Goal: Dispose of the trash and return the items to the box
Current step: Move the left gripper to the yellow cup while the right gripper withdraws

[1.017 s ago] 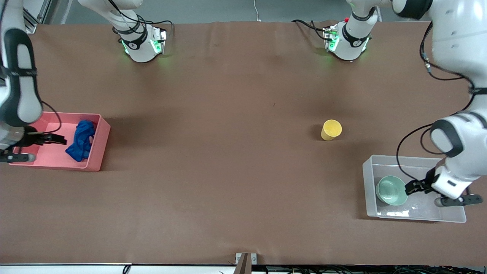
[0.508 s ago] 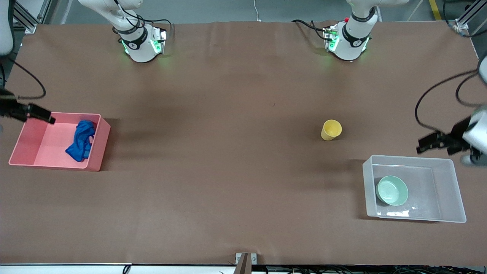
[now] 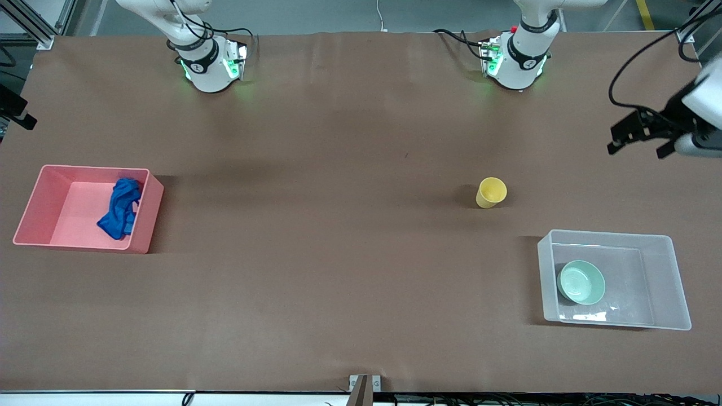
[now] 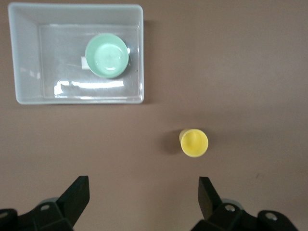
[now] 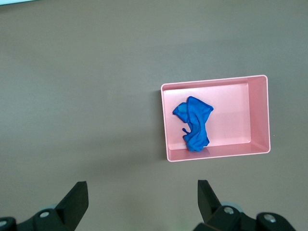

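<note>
Both arms have risen away from bins since a second ago.
- Clear translucent plastic tub (image 3: 674,282): mint-green round bowl (image 3: 581,282) inside.
- Pink opaque bin (image 3: 144,217): crumpled blue cloth rag (image 3: 119,208) inside.
- Yellow plastic cup (image 3: 491,192): upright on brown table (image 3: 338,254), near tub; likely next pick.
- Left end effector (image 3: 640,134): fingers apart, empty, high over left arm's table end.
- Right end effector (image 5: 142,199): fingers apart, empty, raised over table, pink bin in its wrist view.

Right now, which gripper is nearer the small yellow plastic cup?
Left. The left gripper hangs open over bare table toward the left arm's end, a short way from the small yellow plastic cup. The right gripper is at the table's right-arm end, much farther away.
</note>
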{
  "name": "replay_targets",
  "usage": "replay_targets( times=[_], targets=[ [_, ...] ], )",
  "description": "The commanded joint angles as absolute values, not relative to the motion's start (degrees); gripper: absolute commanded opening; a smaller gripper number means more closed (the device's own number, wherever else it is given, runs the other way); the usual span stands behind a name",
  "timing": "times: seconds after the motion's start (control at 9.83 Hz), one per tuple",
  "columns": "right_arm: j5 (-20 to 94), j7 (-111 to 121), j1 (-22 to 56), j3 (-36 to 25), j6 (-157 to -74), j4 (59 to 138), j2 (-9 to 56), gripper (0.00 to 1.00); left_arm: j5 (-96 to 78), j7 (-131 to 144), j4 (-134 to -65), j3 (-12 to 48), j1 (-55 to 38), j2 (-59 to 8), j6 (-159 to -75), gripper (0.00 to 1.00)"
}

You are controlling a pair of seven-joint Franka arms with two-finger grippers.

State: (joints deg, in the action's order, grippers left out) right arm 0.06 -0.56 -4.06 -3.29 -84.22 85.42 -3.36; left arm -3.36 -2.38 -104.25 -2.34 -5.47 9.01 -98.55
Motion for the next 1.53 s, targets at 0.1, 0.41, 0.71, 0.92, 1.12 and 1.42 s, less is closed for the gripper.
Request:
replay_targets(
  times=[0.1,0.41,0.71,0.92,1.12,1.42],
  targets=[
    [0.4,1.1,-5.3,-2.7,-83.1,84.7,-1.5,1.00,-1.2,2.8,-118.6,2.9,-5.1,11.1,-109.9,1.00],
    [0.7,1.1,-5.2,-2.7,-83.4,84.8,-1.5,1.00,0.0,6.1,-133.9,7.5,-5.1,9.9,-127.0,0.98],
    [0.7,1.1,-4.8,-2.8,-83.1,84.8,-1.5,1.00,0.0,6.9,-137.4,8.7,-5.2,-2.7,-143.1,0.96],
    [0.7,1.1,-4.3,-3.1,-83.1,84.9,-1.5,1.00,0.0,6.8,-137.5,8.8,-5.3,-10.2,-149.0,0.88],
    [0.7,1.1,-4.4,-3.1,-83.1,84.9,-1.5,1.00,1.7,6.7,-137.5,8.8,-5.5,-14.5,-150.9,0.80],
    [0.7,1.4,-4.5,-3.1,-83.1,84.9,-1.5,1.00,2.9,6.8,-137.6,9.0,-5.4,-15.5,-150.6,0.00]
  ],
)
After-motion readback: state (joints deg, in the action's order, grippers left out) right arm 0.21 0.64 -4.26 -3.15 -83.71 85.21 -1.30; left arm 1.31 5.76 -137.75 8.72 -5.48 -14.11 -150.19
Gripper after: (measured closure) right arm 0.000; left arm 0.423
